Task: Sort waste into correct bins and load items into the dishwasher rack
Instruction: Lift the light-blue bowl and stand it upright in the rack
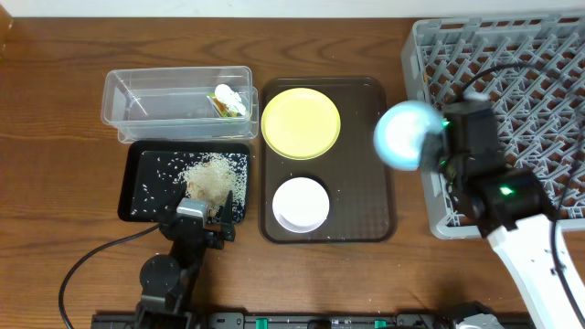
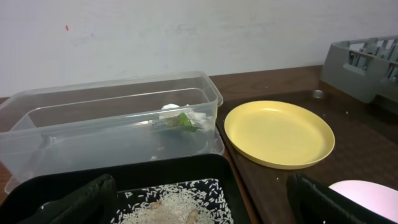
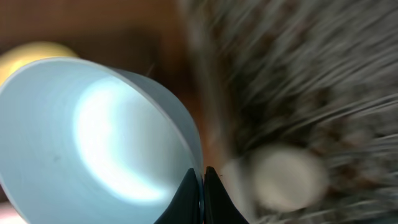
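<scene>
The light-blue bowl (image 1: 405, 134) is pinched at its rim by the right gripper (image 3: 202, 179). The left gripper (image 2: 199, 208) is wide open.

Dark, wood-grained table (image 1: 55, 110). Lying directly on it: at rear left, a clear tub (image 1: 174, 71); just in front, edge against edge, a black tray (image 1: 128, 183); close on the right of both, a brown tray (image 1: 366, 183); further right, cut off by the overhead frame, the rack (image 1: 512, 55). At front left, a black cable (image 1: 91, 260) curving over bare wood.
</scene>
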You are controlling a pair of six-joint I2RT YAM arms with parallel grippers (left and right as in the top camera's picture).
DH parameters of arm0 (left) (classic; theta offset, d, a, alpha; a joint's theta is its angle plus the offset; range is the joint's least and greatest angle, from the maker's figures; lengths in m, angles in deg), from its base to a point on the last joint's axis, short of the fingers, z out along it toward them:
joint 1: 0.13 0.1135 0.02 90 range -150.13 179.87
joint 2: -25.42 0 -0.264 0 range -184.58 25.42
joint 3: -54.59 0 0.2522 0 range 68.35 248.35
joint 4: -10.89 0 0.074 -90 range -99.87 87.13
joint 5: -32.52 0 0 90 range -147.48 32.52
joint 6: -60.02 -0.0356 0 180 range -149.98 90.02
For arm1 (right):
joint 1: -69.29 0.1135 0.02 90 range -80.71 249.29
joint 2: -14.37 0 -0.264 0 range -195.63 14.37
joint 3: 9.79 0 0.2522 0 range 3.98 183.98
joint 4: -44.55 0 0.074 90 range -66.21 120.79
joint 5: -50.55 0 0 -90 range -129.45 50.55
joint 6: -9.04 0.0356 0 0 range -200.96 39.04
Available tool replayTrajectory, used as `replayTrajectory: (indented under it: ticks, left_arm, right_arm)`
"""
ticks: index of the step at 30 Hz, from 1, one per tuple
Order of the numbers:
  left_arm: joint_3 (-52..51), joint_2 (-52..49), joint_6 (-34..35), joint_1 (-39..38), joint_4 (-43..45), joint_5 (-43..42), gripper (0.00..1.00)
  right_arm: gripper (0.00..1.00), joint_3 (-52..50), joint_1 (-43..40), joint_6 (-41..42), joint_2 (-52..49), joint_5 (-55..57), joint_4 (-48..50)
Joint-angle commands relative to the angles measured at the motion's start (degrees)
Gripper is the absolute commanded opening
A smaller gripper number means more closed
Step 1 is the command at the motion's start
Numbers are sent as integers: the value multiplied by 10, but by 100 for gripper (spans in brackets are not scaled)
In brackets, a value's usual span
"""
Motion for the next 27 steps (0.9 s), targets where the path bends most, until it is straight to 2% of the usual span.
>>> replayTrajectory:
  ticks: [1, 5, 12, 18, 22, 27]
  left_arm:
    - [-16, 4, -3, 3, -9, -2, 89]
    - [-16, 4, -3, 3, -9, -2, 90]
    - [-16, 4, -3, 3, -9, -2, 89]
    - [-16, 4, -3, 3, -9, -2, 90]
    - [-16, 4, -3, 3, -9, -2, 89]
    - [-16, 4, -3, 3, -9, -2, 89]
  right_arm:
    - [1, 15, -9, -4, 3, 277, 29]
    - [1, 15, -9, -14, -13, 415, 77]
    - [1, 15, -24, -32, -85, 488, 119]
    - [1, 15, -64, -80, -175, 492, 168]
    - [1, 15, -74, -82, -231, 492, 176]
    - [1, 15, -72, -82, -278, 436, 178]
